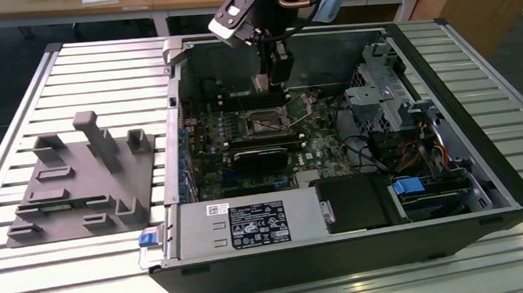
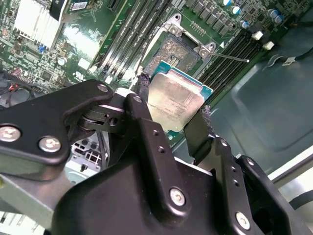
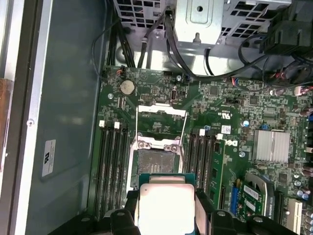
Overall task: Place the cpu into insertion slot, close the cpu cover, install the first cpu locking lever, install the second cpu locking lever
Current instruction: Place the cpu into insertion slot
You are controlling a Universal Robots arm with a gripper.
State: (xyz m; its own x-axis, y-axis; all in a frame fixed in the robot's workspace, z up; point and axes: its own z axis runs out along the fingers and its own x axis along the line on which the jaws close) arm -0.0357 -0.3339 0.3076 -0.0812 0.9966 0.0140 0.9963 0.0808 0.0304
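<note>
In both wrist views my gripper (image 2: 172, 100) (image 3: 166, 200) is shut on the cpu (image 2: 177, 95) (image 3: 166, 208), a flat square chip with a silvery top and green edge. The chip hangs just short of the insertion slot (image 2: 173, 51) (image 3: 155, 161), which lies bare on the green board. Past the slot, the cpu cover (image 3: 164, 109) is folded back open. A thin locking lever (image 2: 230, 58) sticks out beside the slot. In the exterior view the gripper (image 1: 265, 85) hovers inside the open computer case, above the slot (image 1: 265, 123).
Memory slots (image 3: 110, 166) flank the socket on both sides. A silver heat sink (image 3: 271, 146) and cables lie near. The exterior view shows a grey power box (image 1: 248, 225) at the case front, a drive cage (image 1: 377, 92) on its right, and a grey fixture (image 1: 81, 178) on its left.
</note>
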